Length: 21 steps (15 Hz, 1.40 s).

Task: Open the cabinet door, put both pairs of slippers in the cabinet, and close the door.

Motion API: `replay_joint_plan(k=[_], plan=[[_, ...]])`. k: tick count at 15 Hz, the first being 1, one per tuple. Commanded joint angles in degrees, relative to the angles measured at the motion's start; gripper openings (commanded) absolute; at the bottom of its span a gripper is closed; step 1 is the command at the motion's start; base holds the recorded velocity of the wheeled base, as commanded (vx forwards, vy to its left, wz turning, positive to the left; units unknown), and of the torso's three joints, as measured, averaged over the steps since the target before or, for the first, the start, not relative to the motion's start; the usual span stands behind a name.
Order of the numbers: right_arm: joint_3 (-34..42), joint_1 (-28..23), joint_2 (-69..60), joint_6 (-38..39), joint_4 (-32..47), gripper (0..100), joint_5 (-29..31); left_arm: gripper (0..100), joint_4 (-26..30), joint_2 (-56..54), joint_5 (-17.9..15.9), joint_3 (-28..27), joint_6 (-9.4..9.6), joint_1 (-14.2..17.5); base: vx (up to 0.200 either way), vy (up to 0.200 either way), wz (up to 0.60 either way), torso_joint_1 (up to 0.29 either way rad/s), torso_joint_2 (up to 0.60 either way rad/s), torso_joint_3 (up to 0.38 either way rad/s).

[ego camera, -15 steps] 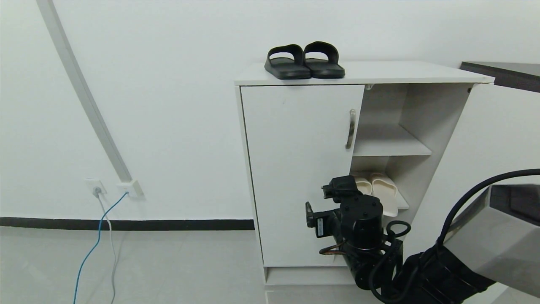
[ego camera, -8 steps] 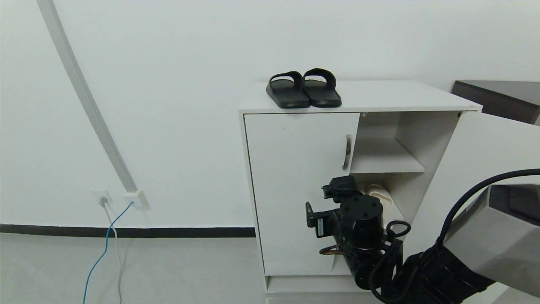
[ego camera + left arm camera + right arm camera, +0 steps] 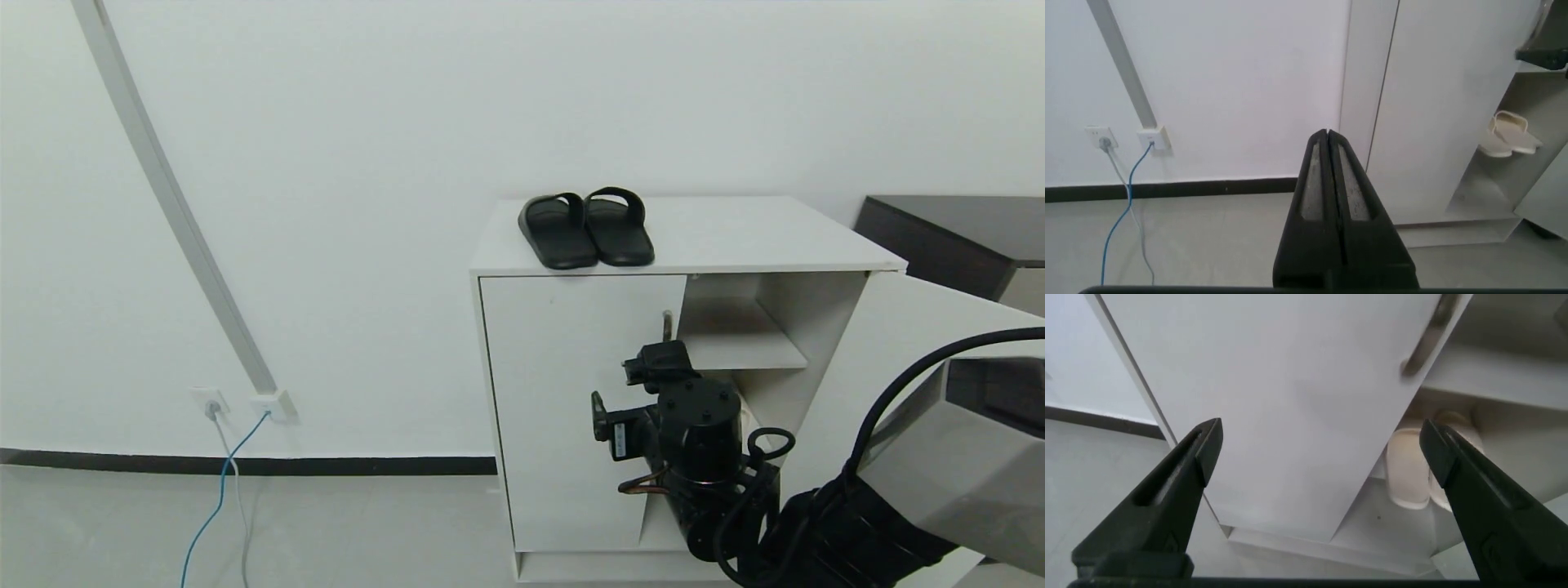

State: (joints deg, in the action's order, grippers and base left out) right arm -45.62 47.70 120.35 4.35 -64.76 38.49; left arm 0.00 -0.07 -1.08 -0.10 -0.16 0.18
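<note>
A pair of black slippers [image 3: 586, 230] sits on top of the white cabinet [image 3: 735, 233], near its left front edge. The cabinet's right door [image 3: 898, 343] stands swung open; the left door [image 3: 571, 392] is closed, its metal handle [image 3: 667, 325] partly behind my right arm [image 3: 694, 441]. A pair of white slippers [image 3: 1509, 135] lies on the low shelf inside, also in the right wrist view [image 3: 1429, 465]. My right gripper [image 3: 1320, 433] is open, empty, in front of the closed door's lower part. My left gripper [image 3: 1328, 139] is shut, empty, low and left of the cabinet.
A dark piece of furniture [image 3: 955, 237] stands right of the cabinet, behind the open door. Wall sockets with a blue and a white cable [image 3: 245, 404] sit low on the wall at left, under a slanting grey conduit [image 3: 163, 188]. Bare floor [image 3: 245, 531] lies left of the cabinet.
The head camera has risen, so the cabinet and wall sit lower in the picture and the cabinet's top shows more. The white slippers are now hidden there behind my right arm.
</note>
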Motion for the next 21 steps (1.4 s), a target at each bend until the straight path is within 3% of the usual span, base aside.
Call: replay_joint_plan(k=[1,21], plan=[[0.0,0.02,0.15,0.04,-0.02,100,0.01,0,0.0,0.07,0.03,0.01,-0.02,-0.01,0.0,0.0,0.0,0.193,-0.51,-0.325],[0.62,-0.07,0.24,0.13,-0.02,100,-0.87,0,0.0,0.07,-0.06,0.01,0.16,-0.01,0.0,0.0,0.0,0.217,-0.51,-0.294]])
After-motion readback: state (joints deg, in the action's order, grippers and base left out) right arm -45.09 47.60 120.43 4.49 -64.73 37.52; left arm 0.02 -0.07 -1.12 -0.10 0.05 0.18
